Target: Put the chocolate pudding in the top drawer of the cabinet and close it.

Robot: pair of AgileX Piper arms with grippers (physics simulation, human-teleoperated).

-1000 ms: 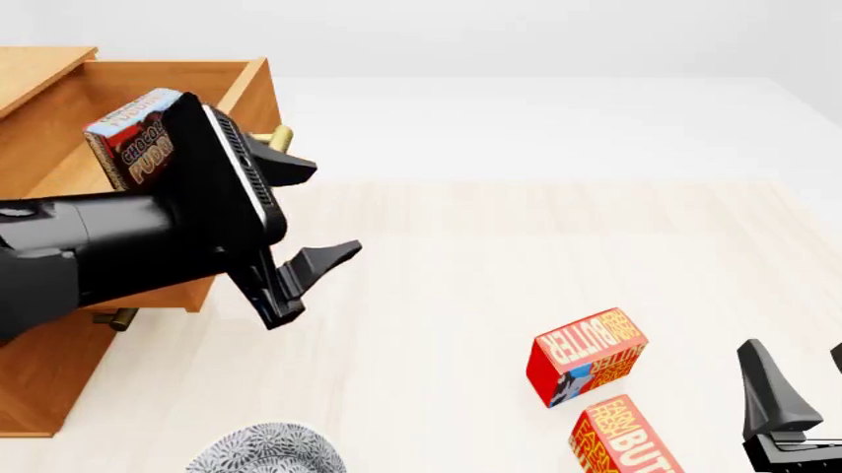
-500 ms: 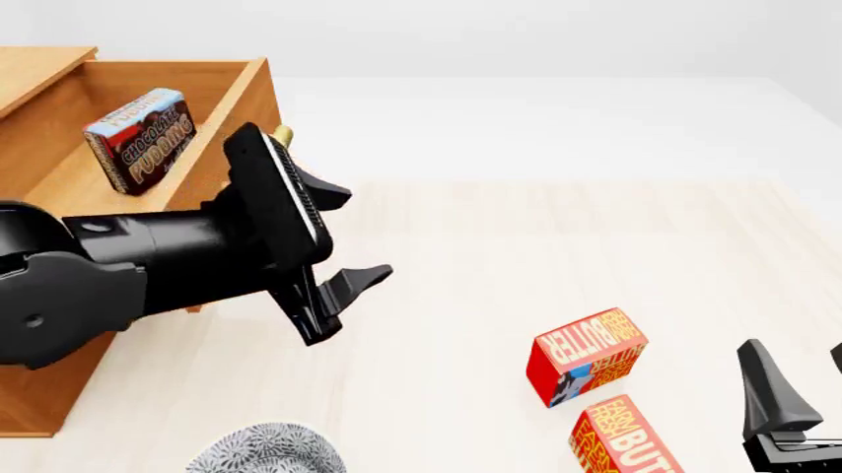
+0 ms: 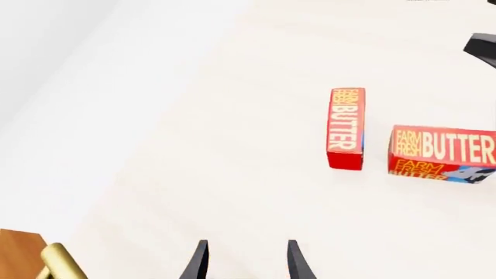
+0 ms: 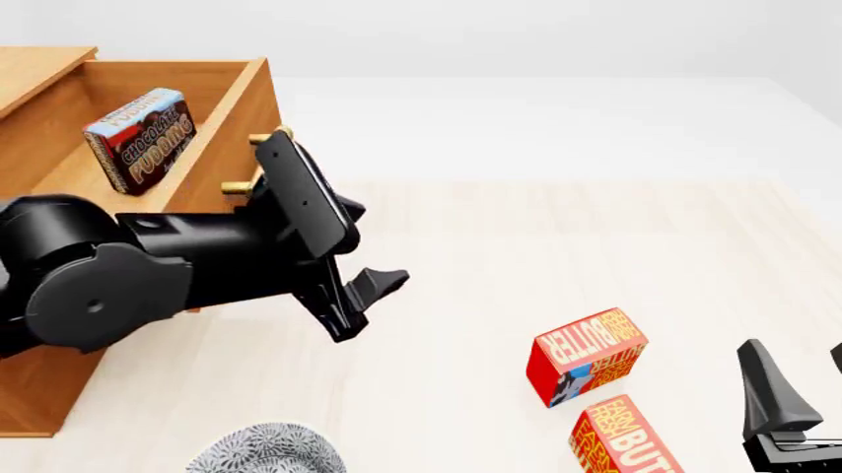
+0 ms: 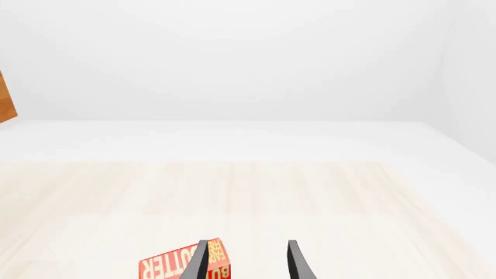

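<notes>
The chocolate pudding [image 4: 138, 138] lies tilted inside the open top drawer [image 4: 245, 99] of the cabinet [image 4: 37, 389] at the left. My left gripper [image 4: 366, 248] is open and empty, out in front of the drawer and to the right of its brass handle [image 4: 267, 138]. In the left wrist view the gripper [image 3: 248, 263] points over the table, with the handle [image 3: 62, 264] at the corner. My right gripper [image 4: 800, 394] is open and empty at the lower right; it also shows in the right wrist view [image 5: 248, 263].
Two red butter boxes [image 4: 587, 355] [image 4: 625, 439] lie on the table near my right gripper; they also show in the left wrist view [image 3: 347, 128] [image 3: 442, 152]. A grey patterned dish [image 4: 270, 448] sits at the front edge, below my left arm.
My left gripper has drawn back out of the drawer, moving right and down over the table. The pudding stays in the drawer. The right arm has not moved.
</notes>
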